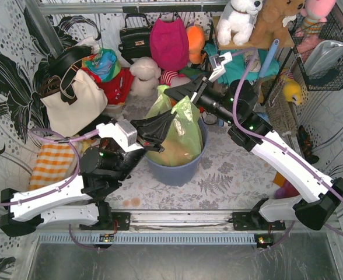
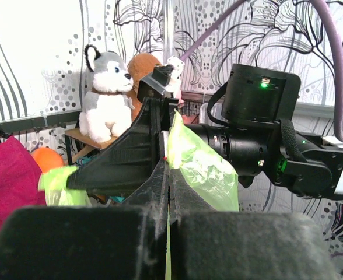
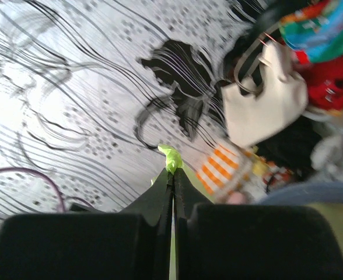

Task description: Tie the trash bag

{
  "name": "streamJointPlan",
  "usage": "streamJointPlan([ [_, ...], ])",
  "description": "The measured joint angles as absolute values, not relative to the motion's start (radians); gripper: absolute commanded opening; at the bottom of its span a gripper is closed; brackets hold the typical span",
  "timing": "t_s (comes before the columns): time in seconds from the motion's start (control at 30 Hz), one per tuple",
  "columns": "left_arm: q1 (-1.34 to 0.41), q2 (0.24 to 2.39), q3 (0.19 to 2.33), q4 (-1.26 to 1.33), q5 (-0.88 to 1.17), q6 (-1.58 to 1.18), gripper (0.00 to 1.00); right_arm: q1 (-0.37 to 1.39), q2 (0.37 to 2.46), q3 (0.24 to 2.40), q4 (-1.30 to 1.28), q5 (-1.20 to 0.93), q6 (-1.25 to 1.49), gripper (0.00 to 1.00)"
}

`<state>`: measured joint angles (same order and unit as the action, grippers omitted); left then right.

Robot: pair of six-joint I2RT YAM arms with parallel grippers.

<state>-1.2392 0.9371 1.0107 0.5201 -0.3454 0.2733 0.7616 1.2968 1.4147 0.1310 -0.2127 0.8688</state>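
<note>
The lime-green trash bag (image 1: 180, 137) stands in a blue-grey round bin (image 1: 174, 170) at the table's middle, brown paper showing through. My left gripper (image 1: 170, 118) is shut on the bag's top from the left; green plastic (image 2: 203, 166) spills out beside its fingers (image 2: 160, 175). My right gripper (image 1: 171, 93) is shut on another part of the bag's top from the right, a twisted green tip (image 3: 171, 156) sticking past its fingertips (image 3: 180, 181). The two grippers cross closely above the bin, the right one just behind the left.
A white tote bag (image 1: 72, 99) stands back left, with an orange checked cloth (image 1: 52, 163) in front of it. Plush toys (image 1: 238, 20), a pink bag (image 1: 168, 41) and a black handbag (image 1: 133, 38) line the back. A wire basket (image 1: 326, 52) hangs at right.
</note>
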Motion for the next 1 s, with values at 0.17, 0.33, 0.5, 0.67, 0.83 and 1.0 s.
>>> streamJointPlan([
  [0.17,-1.239,0.913,1.005,0.543,-0.365,0.275,0.00,0.762,1.337,1.446,0.289,-0.225,0.957,0.00],
  [0.33,-1.239,0.896,1.001,0.573,-0.391,0.290,0.00,0.762,1.406,1.522,0.408,-0.270,1.030,0.00],
  [0.5,-1.239,0.892,0.986,0.603,-0.442,0.316,0.00,0.762,1.425,1.518,0.446,-0.294,1.078,0.00],
  [0.67,-1.239,0.908,0.981,0.643,-0.509,0.352,0.00,0.764,1.415,1.466,0.479,-0.295,1.092,0.00],
  [0.83,-1.238,0.930,0.979,0.671,-0.563,0.385,0.00,0.765,1.362,1.364,0.481,-0.289,1.059,0.00],
  [1.0,-1.237,0.912,0.953,0.714,-0.601,0.395,0.00,0.765,1.284,1.284,0.513,-0.277,0.985,0.00],
])
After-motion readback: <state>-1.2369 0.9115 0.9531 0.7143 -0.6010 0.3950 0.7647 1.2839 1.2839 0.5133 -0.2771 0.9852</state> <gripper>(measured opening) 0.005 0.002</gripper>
